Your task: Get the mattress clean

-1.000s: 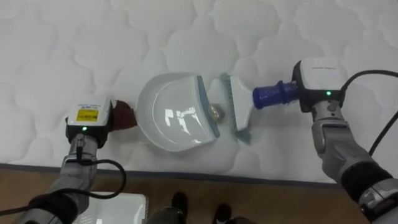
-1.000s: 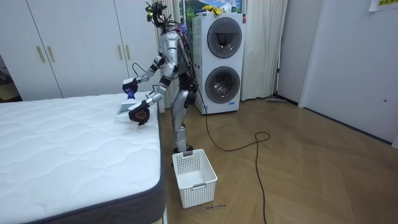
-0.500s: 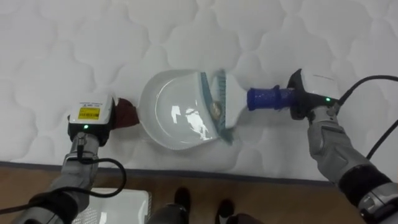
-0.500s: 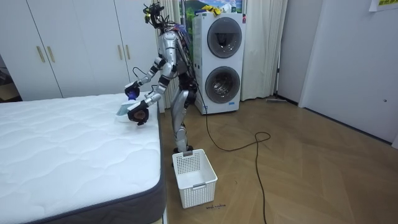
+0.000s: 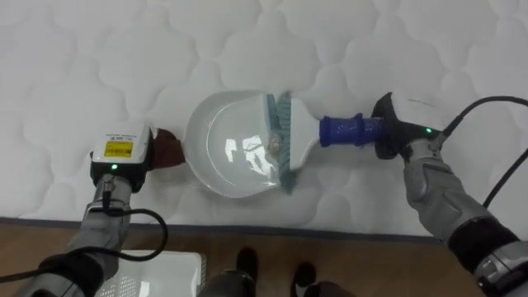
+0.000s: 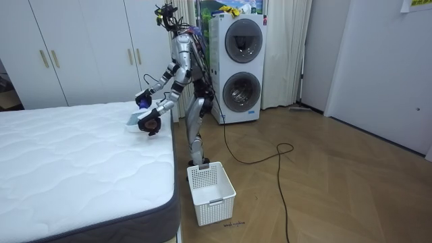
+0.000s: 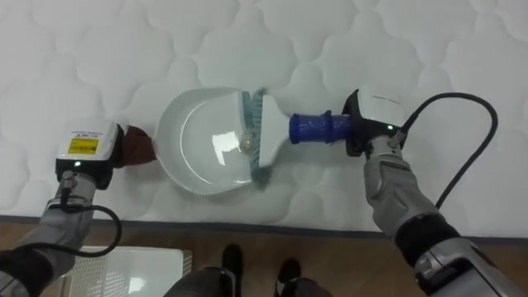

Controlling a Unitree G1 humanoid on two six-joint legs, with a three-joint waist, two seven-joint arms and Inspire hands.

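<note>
Right robot hand (image 5: 403, 136) grips my blue-handled white brush (image 5: 304, 136), its bristles at the round white plastic dustpan (image 5: 219, 161). Inside, I see one small crumpled ball (image 5: 273, 147).

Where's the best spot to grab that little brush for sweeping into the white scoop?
Grip the brush by its blue handle, coming from the right. That straight handle sticks out sideways, away from the dustpan, while the bristle end sits at the pan's open mouth. The right hand holds it there, fingers curled round it.
</note>
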